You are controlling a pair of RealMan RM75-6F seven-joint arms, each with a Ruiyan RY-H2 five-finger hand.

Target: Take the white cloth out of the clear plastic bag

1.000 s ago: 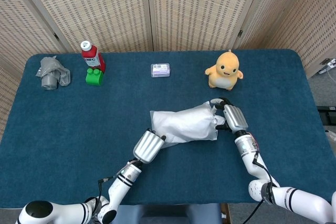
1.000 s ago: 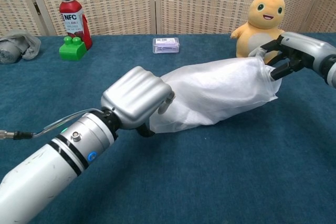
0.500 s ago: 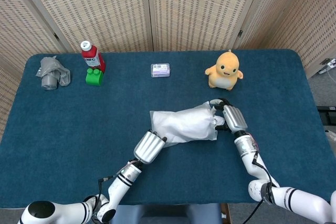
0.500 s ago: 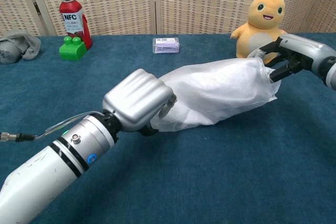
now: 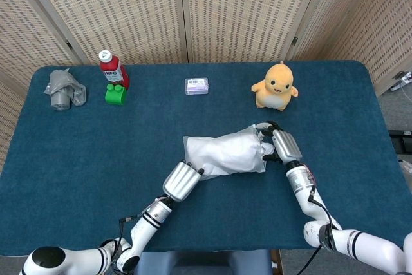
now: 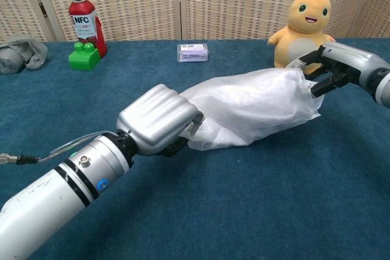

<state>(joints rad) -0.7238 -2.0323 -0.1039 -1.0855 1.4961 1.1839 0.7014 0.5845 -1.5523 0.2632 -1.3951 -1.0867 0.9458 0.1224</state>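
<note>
A clear plastic bag [image 5: 228,153] [image 6: 256,109] lies across the middle of the blue table, filled with white cloth that shows through the film. My left hand [image 5: 181,181] [image 6: 159,120] grips the bag's near-left end, fingers curled under and hidden by the silver back of the hand. My right hand [image 5: 281,145] [image 6: 339,64] pinches the bag's far-right end, lifting that corner a little off the table. Whether the left hand holds cloth or only film, I cannot tell.
A yellow plush toy [image 5: 276,85] [image 6: 303,27] sits just behind the right hand. Along the back edge stand a small clear box [image 5: 197,85] [image 6: 193,52], a red bottle [image 5: 112,67] [image 6: 84,20], a green block [image 5: 116,94] [image 6: 84,57] and a grey crumpled cloth [image 5: 62,89] [image 6: 18,53].
The left hand has tugged the bag's near end slightly toward me, bunching it. The right hand has kept its pinch and barely moved.
</note>
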